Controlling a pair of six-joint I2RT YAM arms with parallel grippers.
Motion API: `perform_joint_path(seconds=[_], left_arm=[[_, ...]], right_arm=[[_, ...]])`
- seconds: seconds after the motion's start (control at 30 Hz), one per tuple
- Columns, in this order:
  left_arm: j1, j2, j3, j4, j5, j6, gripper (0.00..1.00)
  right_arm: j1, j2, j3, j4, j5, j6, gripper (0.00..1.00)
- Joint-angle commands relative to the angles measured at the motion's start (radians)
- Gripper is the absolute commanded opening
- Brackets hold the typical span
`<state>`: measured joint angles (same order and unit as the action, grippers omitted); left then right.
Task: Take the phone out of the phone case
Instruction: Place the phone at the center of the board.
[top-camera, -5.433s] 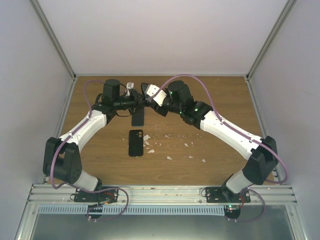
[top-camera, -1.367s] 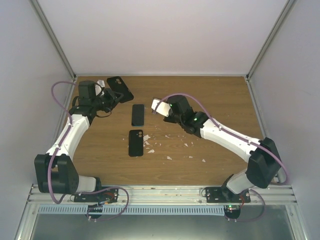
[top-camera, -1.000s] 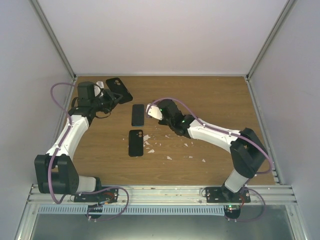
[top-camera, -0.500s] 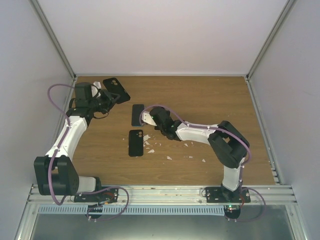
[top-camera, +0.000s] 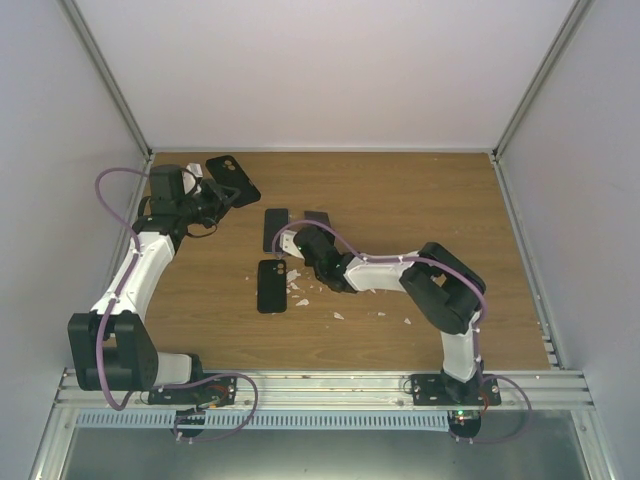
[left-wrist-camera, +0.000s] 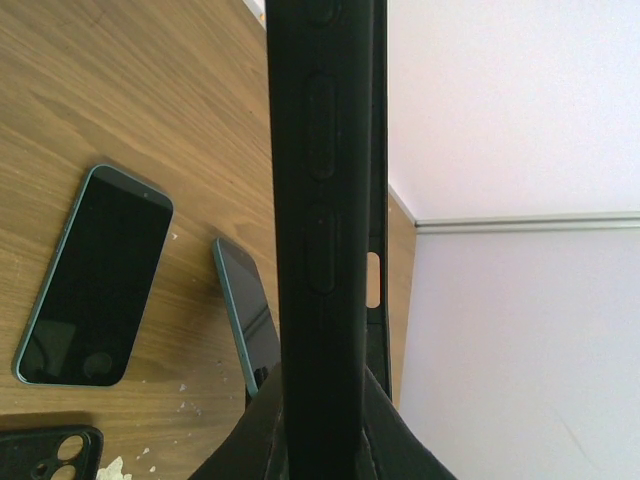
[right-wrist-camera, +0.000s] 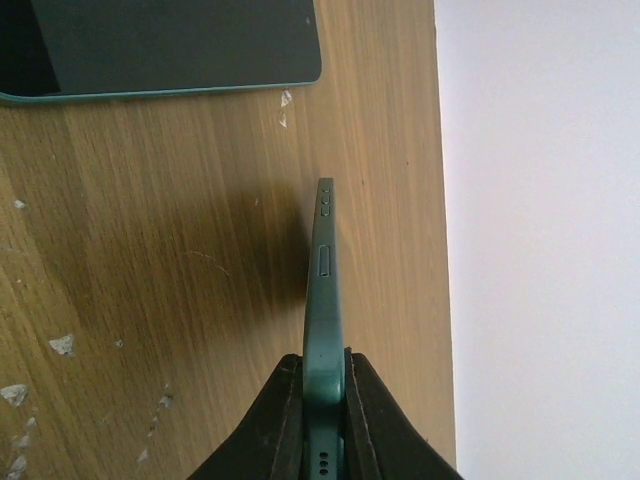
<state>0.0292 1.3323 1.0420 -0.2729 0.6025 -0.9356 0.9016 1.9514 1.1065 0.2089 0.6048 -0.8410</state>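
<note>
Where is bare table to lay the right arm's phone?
Bare table at far right, between right arm and back wall; also the near strip below the lying case. Crowded centre-left: lying phone, case, white flakes.

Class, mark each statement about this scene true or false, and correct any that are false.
1. The left hand grips a black case. True.
2. The right hand is open and empty. False: it is shut on a green phone.
3. A second phone lies flat on the table. True.
4. Only one case is in view. False: a second black case lies on the table.
</note>
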Motion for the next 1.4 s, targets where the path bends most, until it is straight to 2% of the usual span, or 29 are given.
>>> perform_joint_path(seconds=[0.0,0.47,1.0,1.2,1.37], left_arm=[[0.010,-0.019,-0.004,0.051,0.012,-0.012,0.00],[0.010,-0.017,0.000,0.049,0.016,-0.015,0.00],[0.011,-0.016,0.000,0.048,0.017,-0.010,0.00],[0.010,-0.013,0.002,0.048,0.020,-0.014,0.00],[0.010,-0.012,0.011,0.048,0.024,-0.011,0.00]], right_arm=[[0.028,0.033,-0.031,0.012,-0.002,0.029,0.04],[0.049,0.071,-0.048,0.018,-0.006,0.061,0.20],[0.049,0.065,-0.010,-0.123,-0.099,0.149,0.38],[0.049,0.040,-0.002,-0.165,-0.126,0.160,0.50],[0.035,-0.014,0.042,-0.301,-0.214,0.227,0.65]])
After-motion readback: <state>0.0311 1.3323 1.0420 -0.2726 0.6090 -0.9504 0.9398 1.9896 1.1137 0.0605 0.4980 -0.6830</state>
